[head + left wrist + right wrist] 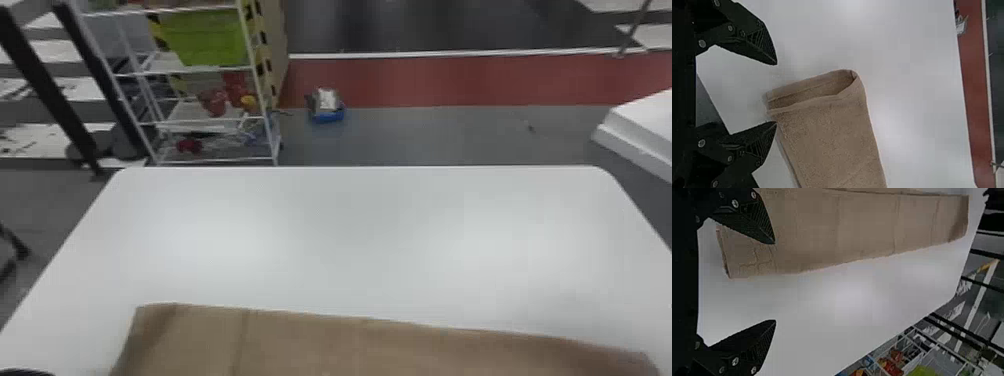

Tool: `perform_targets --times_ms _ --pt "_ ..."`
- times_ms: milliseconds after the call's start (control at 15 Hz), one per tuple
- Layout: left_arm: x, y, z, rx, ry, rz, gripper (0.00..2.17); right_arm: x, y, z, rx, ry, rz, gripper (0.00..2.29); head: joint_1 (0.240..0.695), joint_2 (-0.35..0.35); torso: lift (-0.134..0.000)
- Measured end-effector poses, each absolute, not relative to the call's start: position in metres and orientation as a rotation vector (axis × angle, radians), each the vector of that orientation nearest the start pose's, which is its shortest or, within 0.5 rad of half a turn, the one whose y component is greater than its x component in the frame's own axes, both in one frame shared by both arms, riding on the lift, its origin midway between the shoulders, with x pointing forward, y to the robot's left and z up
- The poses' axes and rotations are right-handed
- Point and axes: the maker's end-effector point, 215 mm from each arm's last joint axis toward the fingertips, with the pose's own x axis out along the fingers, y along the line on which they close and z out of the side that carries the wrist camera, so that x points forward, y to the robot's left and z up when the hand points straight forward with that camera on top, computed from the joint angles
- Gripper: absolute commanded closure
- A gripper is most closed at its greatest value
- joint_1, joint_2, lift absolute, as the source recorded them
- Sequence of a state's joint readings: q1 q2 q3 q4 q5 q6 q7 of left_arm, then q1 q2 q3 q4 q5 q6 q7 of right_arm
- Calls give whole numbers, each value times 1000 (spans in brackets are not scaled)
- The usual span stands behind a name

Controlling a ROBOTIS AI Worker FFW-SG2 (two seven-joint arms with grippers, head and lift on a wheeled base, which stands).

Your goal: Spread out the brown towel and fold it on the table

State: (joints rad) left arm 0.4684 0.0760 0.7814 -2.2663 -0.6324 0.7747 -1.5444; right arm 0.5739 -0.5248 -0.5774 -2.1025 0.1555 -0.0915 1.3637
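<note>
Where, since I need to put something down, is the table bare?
The white table is bare between the brown towel and the far edge, plus left of the towel. Nearer, it's crowded: towel, left gripper, right gripper.

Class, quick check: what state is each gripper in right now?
Left gripper: open, holding nothing.
Right gripper: open, holding nothing, one finger over the brown towel.

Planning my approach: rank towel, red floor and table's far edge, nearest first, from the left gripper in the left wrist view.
From the left gripper:
1. Towel, ahead of the jaws
2. Table's far edge, beyond the towel
3. Red floor, past that edge
</note>
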Motion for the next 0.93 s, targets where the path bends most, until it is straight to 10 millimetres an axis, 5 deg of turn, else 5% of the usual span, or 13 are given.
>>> perform_targets --times_ms 133,267,533,933 --pt "247 477 -394 84 878 -228 19 304 -314 -367 -952 473 1184 282 695 345 -124" --pt "257 479 -391 4 778 -157 22 289 -292 -396 -988 515 1263 316 695 350 -124" --pt "278 440 -393 -126 640 -256 29 278 -260 -434 -971 571 1346 454 695 350 -124" --pt "282 396 -415 -165 660 -363 36 279 -254 -440 -928 614 1336 502 695 301 -124"
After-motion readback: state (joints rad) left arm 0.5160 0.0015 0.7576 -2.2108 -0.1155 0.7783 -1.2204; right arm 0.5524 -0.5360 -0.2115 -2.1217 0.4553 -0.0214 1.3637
